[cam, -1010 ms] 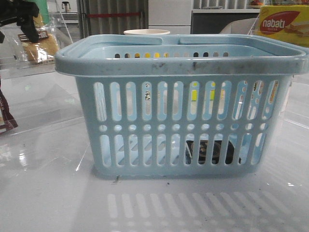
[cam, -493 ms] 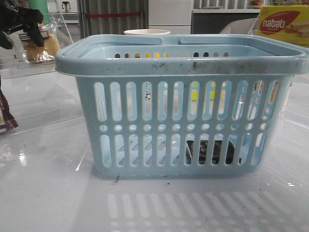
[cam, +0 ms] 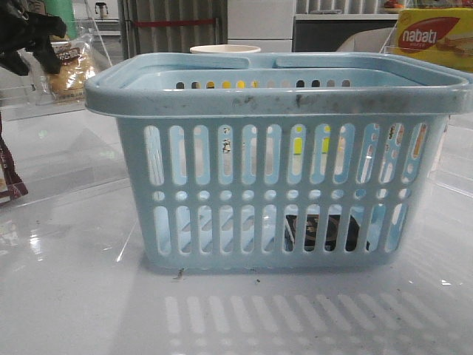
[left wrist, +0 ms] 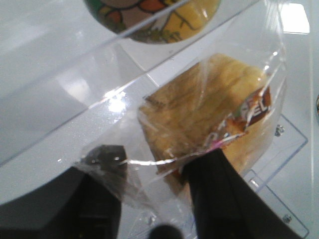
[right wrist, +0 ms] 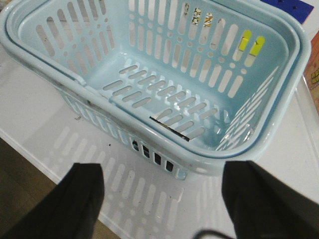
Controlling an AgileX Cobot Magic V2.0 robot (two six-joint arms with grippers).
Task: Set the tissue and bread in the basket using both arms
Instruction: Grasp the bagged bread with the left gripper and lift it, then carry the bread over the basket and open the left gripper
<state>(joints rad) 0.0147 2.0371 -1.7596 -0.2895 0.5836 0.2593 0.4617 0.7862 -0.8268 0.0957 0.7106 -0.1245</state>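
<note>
Left gripper [cam: 33, 37] closed on the clear bag of the bread [cam: 68, 68], held up above the table's far left corner, light blue basket [cam: 277, 103] at the middle of the table, tissue [cam: 325, 231] dark inside it, low behind the front slots, right gripper [right wrist: 162, 199] open above the basket

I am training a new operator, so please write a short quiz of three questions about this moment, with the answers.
1. True or false: the bread already lies inside the basket.
2. Which gripper holds the bread's bag: A left, B right?
3. What dark thing shows through the basket's lower front slots?

Key
1. False. It hangs in its clear bag to the left of the basket, outside it.
2. A. The left gripper pinches the bag; the right gripper is open, with nothing in it.
3. The tissue.
</note>
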